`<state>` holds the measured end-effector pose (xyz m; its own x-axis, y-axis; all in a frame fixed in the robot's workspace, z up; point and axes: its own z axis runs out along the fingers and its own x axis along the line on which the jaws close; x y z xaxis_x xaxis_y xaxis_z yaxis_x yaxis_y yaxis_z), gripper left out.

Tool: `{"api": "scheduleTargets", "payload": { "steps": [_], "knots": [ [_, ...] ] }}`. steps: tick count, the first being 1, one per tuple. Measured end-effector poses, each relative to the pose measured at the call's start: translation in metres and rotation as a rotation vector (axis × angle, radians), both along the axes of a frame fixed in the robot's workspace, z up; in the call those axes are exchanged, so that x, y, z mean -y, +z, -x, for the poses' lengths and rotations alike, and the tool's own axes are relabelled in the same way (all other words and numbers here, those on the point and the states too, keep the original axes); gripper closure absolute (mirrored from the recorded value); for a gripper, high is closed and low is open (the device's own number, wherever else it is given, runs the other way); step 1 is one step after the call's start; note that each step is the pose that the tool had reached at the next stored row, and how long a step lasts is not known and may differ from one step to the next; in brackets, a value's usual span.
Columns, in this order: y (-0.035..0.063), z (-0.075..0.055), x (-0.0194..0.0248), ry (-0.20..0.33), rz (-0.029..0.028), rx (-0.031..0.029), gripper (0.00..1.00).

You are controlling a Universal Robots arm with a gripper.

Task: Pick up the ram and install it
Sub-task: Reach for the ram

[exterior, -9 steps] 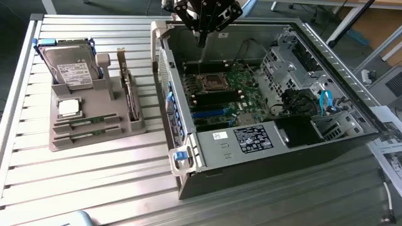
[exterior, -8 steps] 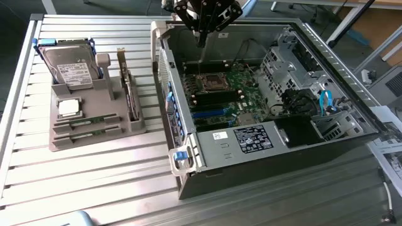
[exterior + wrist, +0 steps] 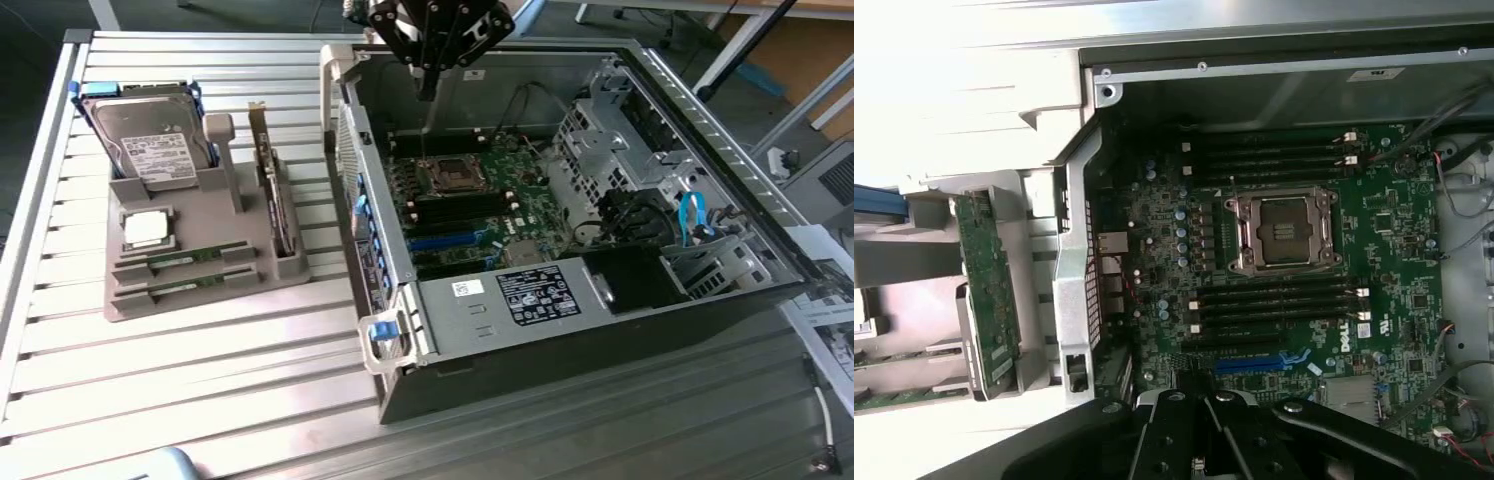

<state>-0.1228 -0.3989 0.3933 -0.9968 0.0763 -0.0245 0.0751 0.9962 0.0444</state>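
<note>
Two thin green ram strips (image 3: pixel 183 259) (image 3: pixel 178 289) lie in slots at the front of a grey holder tray (image 3: pixel 200 305), at the exterior view's left of the computer. The tray's expansion card (image 3: pixel 894 399) also appears in the wrist view beside the case wall. My gripper (image 3: pixel 427 93) hangs over the far end of the open computer case (image 3: pixel 534 330), above the motherboard (image 3: pixel 1394 250) and well away from the ram. Its fingers are shut with nothing between them. In the wrist view my gripper (image 3: pixel 1199 462) points at the CPU socket (image 3: pixel 1284 232) and the black memory slots (image 3: pixel 1279 300) beside it.
The tray also holds a hard drive (image 3: pixel 154 140), a square silver processor chip (image 3: pixel 146 228) and an upright dark expansion card (image 3: pixel 278 200). Inside the case are a drive cage (image 3: pixel 601 130), cables (image 3: pixel 690 218) and a grey power unit (image 3: pixel 627 280). The slatted metal table (image 3: pixel 174 400) lies all around.
</note>
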Motion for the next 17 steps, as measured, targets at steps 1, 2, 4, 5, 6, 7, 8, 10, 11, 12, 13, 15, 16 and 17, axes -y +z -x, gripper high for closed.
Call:
{"api": "scheduleTargets", "payload": {
  "steps": [1,2,4,5,6,7,8,10,11,12,13,15,16,17],
  "knots": [
    [0.0000,0.000,0.0000,0.000,0.0000,-0.0001,0.89],
    [0.0000,0.001,0.0000,0.000,0.0000,0.0000,0.89],
    [0.0000,0.003,0.0000,0.000,0.0001,-0.0001,0.89],
    [0.0000,0.004,0.0000,0.000,0.0001,-0.0001,0.89],
    [0.0000,0.005,0.0000,0.000,0.0001,-0.0001,0.89],
    [0.0000,0.006,0.0000,0.000,0.0000,0.0000,0.89],
    [0.0000,0.008,0.0000,0.000,0.0001,-0.0001,0.89],
    [-0.0001,0.012,0.0000,0.000,0.0000,0.0000,0.89],
    [0.0000,0.014,0.0000,0.000,0.0001,0.0000,0.89],
    [0.0000,0.016,0.0000,0.000,0.0001,0.0000,0.89],
    [0.0000,0.017,0.0000,0.000,0.0001,-0.0001,0.89],
    [-0.0001,0.020,0.0000,0.000,0.0001,-0.0001,0.89],
    [-0.0001,0.022,0.0000,0.000,0.0001,0.0000,0.89],
    [-0.0001,0.023,0.0000,0.000,0.0000,0.0000,0.89]
  ]
}}
